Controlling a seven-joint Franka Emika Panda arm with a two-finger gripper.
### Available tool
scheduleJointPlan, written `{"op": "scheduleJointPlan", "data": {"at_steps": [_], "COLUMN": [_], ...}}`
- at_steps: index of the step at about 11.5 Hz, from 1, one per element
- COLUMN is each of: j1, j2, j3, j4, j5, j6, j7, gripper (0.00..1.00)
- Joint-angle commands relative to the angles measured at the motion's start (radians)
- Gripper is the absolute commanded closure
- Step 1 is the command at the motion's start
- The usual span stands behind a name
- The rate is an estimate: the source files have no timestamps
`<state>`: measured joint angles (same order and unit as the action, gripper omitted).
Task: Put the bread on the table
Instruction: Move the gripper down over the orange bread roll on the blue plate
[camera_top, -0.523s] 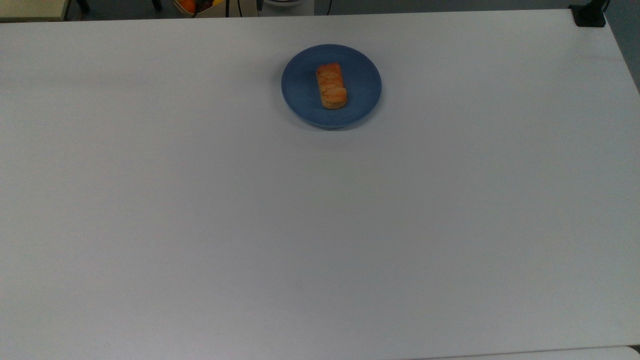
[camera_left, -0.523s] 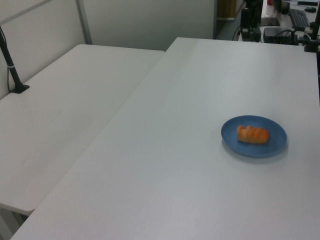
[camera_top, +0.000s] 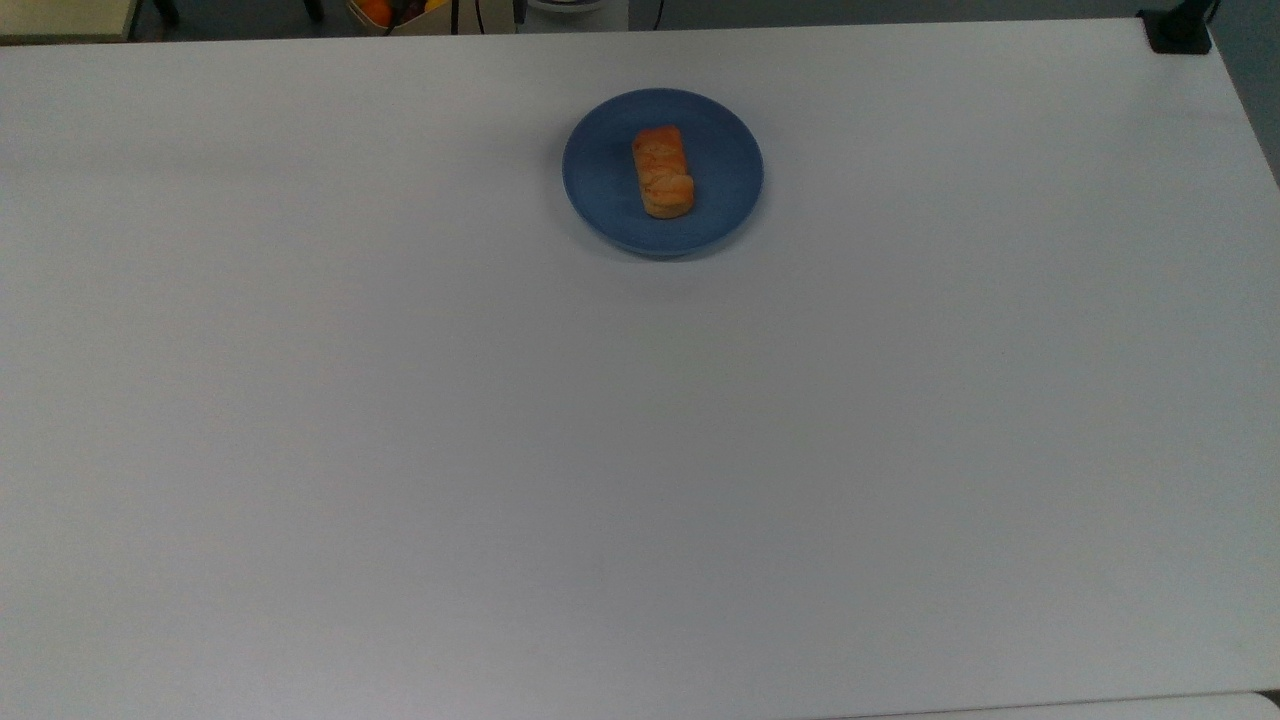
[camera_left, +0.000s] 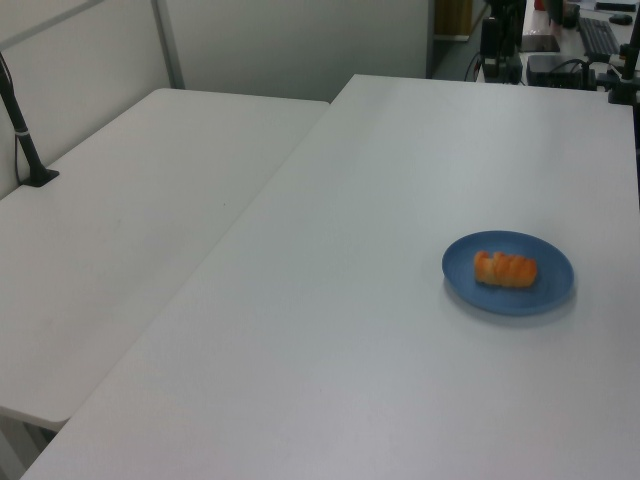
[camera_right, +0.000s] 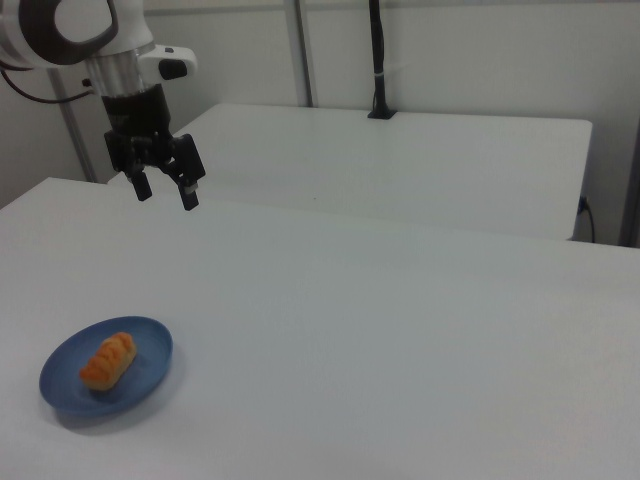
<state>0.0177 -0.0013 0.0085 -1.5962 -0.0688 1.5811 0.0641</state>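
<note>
Top view: the small oblong golden-orange bread (camera_top: 663, 171) lies lengthwise at the middle of the round blue plate (camera_top: 600, 180), on the plain white-grey table (camera_top: 640, 450). Left view: the loaf lies crosswise, its underside and far flank hidden. Right view: my black two-finger claw (camera_right: 164, 190) hangs spread and empty, well above the plate; I should descend straddling the loaf's narrow width.

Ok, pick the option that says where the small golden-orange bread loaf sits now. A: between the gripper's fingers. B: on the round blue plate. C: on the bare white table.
B: the small golden-orange bread loaf lies on the round blue plate, while the open gripper hangs well above, empty.
</note>
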Motion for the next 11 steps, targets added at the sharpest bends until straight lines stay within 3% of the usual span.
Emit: {"op": "scheduleJointPlan", "data": {"at_steps": [1, 4, 7, 11], "j1": [0.010, 0.022, 0.021, 0.022], "j2": [0.000, -0.012, -0.037, -0.100], "j3": [-0.005, 0.013, 0.117, 0.243], "j4": [0.001, -0.034, -0.134, -0.385], "j5": [0.017, 0.059, 0.076, 0.076], "j6": [-0.009, 0.022, 0.082, 0.273], "j7": [-0.017, -0.017, 0.017, 0.132], "gripper": [0.00, 0.00, 0.00, 0.00]}}
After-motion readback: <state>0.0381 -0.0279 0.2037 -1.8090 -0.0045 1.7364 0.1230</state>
